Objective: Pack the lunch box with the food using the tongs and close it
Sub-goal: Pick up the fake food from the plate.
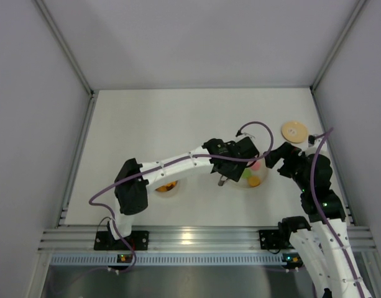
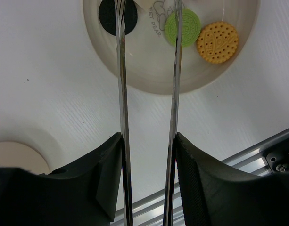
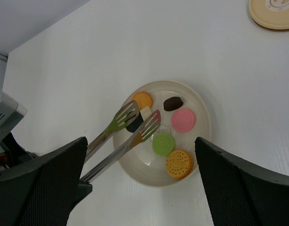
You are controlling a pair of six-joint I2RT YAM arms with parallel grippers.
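Holding the tongs (image 2: pixel 121 94) between narrow jaws, the left gripper (image 2: pixel 146 150) has their 2 tips over the plate (image 3: pixel 201 106), at the black and green food (image 3: pixel 163 143). The right gripper (image 1: pixel 278 156) hangs above the plate, jaws wide and with nothing in them. The lunch box (image 1: pixel 167 187) stands left of the plate, and its lid (image 3: pixel 274 12) lies beyond the plate.

A pale round plate (image 3: pixel 206 123) sits on the white desk (image 3: pixel 111 56), framed low on each side by the dark right fingers (image 3: pixel 238 188), which stand wide apart with nothing gripped. Silvery tongs (image 3: pixel 120 136) reach in from the lower left, their slotted tips over the plate with a black piece (image 3: pixel 134 125) between them. An orange cookie (image 3: pixel 142 99), brown piece (image 3: pixel 173 103), pink round (image 3: pixel 183 120), green round (image 3: pixel 163 143) and yellow biscuit (image 3: pixel 178 163) lie around. A tan wooden lid (image 3: pixel 275 12) rests at the far right corner, well apart.
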